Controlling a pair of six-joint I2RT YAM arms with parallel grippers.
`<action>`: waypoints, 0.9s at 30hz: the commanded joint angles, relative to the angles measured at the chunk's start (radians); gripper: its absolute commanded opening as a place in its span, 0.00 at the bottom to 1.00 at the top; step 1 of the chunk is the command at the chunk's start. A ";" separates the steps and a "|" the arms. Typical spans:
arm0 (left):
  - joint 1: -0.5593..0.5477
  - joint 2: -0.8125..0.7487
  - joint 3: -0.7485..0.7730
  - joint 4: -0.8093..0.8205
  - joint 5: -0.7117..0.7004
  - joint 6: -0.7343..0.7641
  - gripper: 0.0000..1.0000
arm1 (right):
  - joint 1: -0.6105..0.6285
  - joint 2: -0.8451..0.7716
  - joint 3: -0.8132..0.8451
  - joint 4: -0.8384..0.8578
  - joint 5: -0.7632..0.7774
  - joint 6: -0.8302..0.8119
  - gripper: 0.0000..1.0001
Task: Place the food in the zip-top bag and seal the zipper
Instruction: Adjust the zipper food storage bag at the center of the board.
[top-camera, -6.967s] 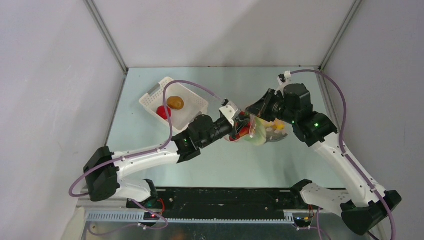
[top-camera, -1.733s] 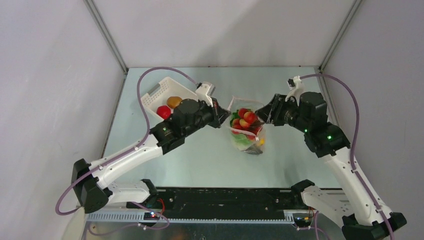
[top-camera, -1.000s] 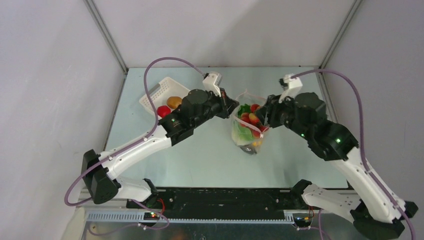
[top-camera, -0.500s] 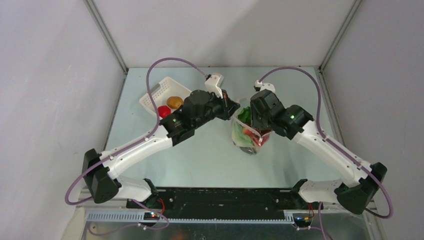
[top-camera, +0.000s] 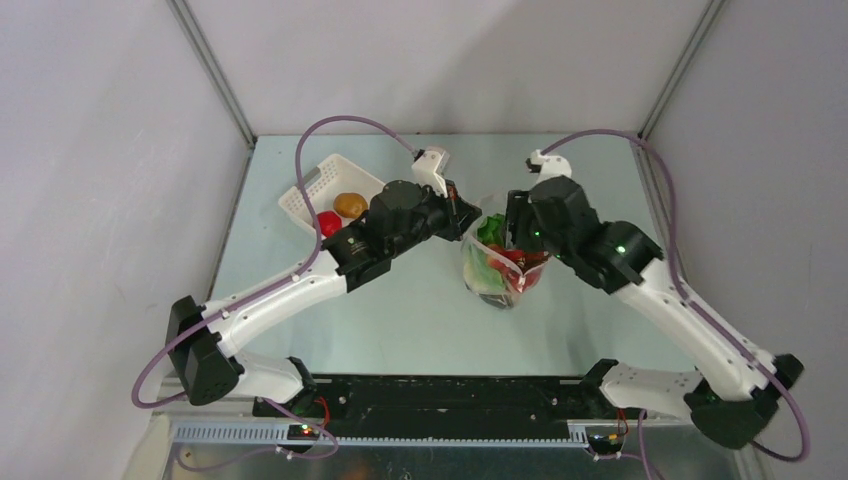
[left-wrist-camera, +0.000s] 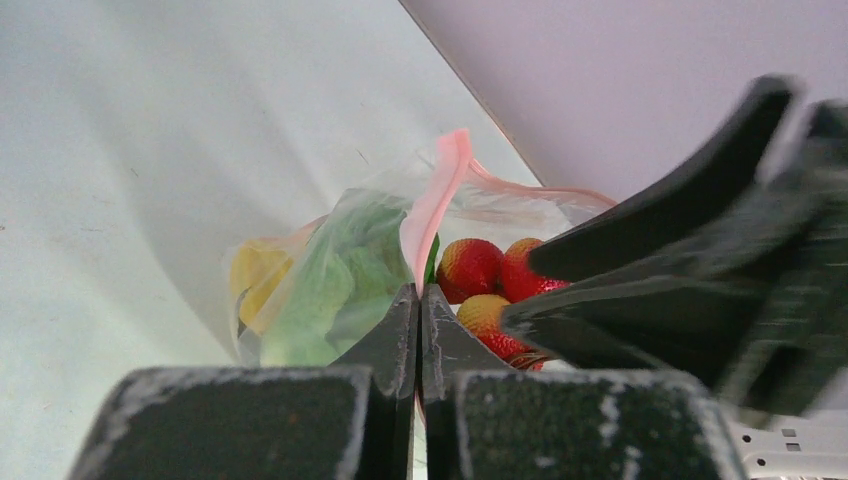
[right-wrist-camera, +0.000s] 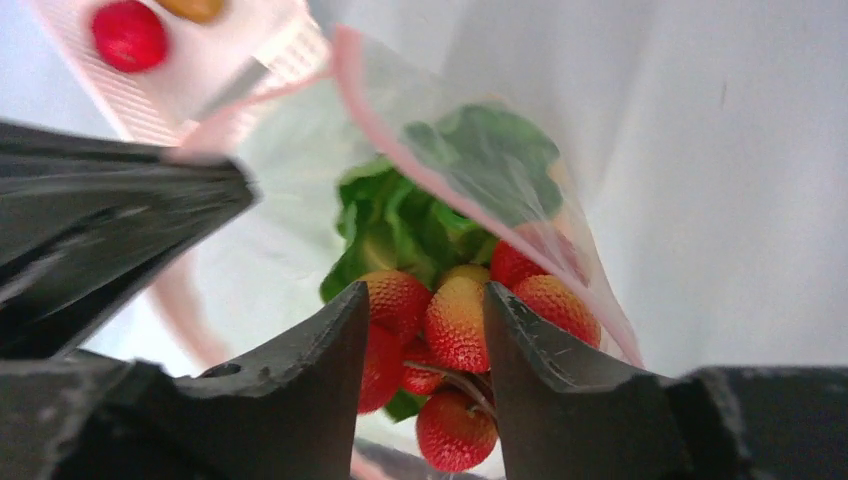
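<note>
left gripper (left-wrist-camera: 418, 300) clamped tight on the thin pink zipper strip (left-wrist-camera: 440, 190), holding the clear dotted plastic zip-top bag (top-camera: 495, 280) upright on the pale table (top-camera: 420, 330); right gripper (right-wrist-camera: 425, 320) part-open inside the bag's mouth, straddling little red toy strawberries (right-wrist-camera: 455, 325), none plainly gripped; filling step, i'd say; a round red toy (top-camera: 327, 222) and a brown toy (top-camera: 350, 204) wait in the white lattice basket (top-camera: 320, 185); next up: lift out clear, fetch those two.
</note>
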 joint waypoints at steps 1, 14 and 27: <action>-0.002 -0.025 0.051 0.071 0.000 -0.001 0.00 | 0.008 -0.141 0.014 0.186 -0.066 -0.110 0.53; -0.002 -0.038 0.060 0.060 -0.002 0.016 0.00 | -0.079 -0.300 -0.073 0.072 0.130 -0.069 0.63; -0.004 -0.029 0.085 0.031 -0.029 0.042 0.00 | -0.259 -0.183 -0.110 0.124 -0.072 -0.050 0.06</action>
